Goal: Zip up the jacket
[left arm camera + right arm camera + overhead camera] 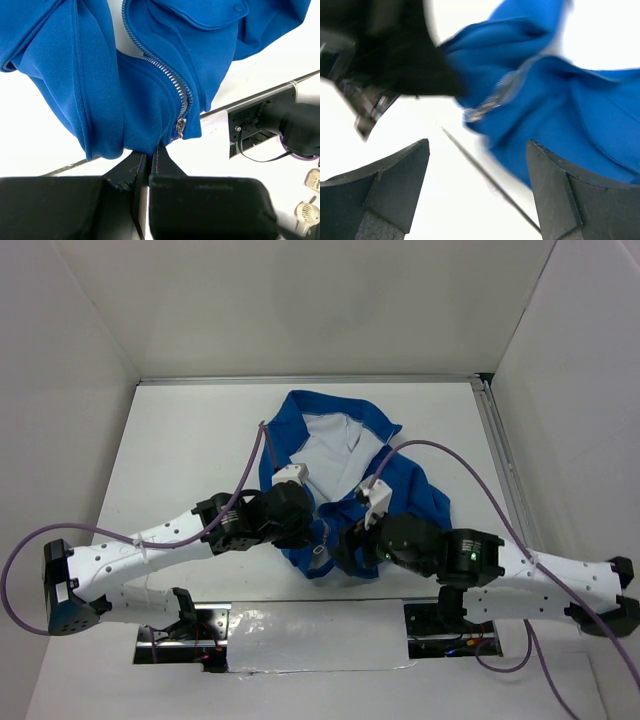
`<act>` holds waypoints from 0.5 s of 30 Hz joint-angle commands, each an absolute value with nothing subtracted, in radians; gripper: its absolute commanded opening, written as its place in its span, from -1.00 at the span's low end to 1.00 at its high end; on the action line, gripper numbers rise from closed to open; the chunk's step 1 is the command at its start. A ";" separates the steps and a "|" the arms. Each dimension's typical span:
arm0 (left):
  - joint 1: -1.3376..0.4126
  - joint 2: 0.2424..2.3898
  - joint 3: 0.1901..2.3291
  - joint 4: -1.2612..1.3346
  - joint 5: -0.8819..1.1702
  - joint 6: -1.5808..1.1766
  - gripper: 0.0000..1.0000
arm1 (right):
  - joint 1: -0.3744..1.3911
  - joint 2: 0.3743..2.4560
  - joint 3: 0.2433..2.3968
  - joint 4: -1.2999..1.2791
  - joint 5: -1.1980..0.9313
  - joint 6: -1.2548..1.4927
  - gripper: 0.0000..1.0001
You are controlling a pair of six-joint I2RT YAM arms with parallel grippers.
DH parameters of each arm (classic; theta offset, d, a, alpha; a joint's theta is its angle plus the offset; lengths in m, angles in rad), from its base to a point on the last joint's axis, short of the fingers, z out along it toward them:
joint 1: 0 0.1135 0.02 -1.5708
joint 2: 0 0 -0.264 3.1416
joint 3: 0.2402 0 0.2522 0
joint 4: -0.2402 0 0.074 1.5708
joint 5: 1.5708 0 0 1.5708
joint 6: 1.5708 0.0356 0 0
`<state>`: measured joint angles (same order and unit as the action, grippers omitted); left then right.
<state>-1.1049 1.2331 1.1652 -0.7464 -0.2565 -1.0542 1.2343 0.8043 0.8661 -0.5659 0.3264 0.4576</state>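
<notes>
white arms [150,540], black wrists [275,515], purple cables [437,444]

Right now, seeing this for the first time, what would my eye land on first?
The bright blue jacket, crumpled mid-table with its white lining showing, stands out against the white table. At its near hem the left end effector pinches the fabric close to the silver zipper pull, while the right end effector hovers open beside it.

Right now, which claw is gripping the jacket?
The left claw, pinched shut on the jacket hem near the zipper pull; the right claw stands open, empty.
</notes>
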 commanded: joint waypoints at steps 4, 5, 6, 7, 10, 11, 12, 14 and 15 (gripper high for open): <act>-1.104 1.212 1.213 -0.741 -0.207 -1.081 -1.00 | 1.591 0.980 0.985 -0.685 0.774 0.478 0.65; -1.104 1.210 1.216 -0.738 -0.192 -1.081 -1.00 | 1.598 1.039 1.020 -0.710 0.805 0.518 0.63; -1.103 1.207 1.216 -0.736 -0.183 -1.086 -1.00 | 1.600 1.063 1.037 -0.765 0.872 0.569 0.55; -1.103 1.203 1.216 -0.733 -0.176 -1.088 -1.00 | 1.600 1.083 1.046 -0.778 0.891 0.601 0.51; -1.101 1.203 1.213 -0.736 -0.170 -1.103 -1.00 | 1.614 1.132 1.061 -0.793 0.914 0.695 0.40; -1.101 1.203 1.216 -0.739 -0.172 -1.109 -1.00 | 1.614 1.144 1.066 -0.790 0.917 0.731 0.39; -1.101 1.206 1.216 -0.744 -0.170 -1.117 -1.00 | 1.621 1.147 1.066 -0.775 0.919 0.747 0.38; -1.103 1.204 1.218 -0.746 -0.173 -1.129 -1.00 | 1.634 1.161 1.054 -0.759 0.923 0.813 0.38; -1.103 1.206 1.218 -0.744 -0.172 -1.135 -1.00 | 1.637 1.164 1.049 -0.740 0.914 0.831 0.37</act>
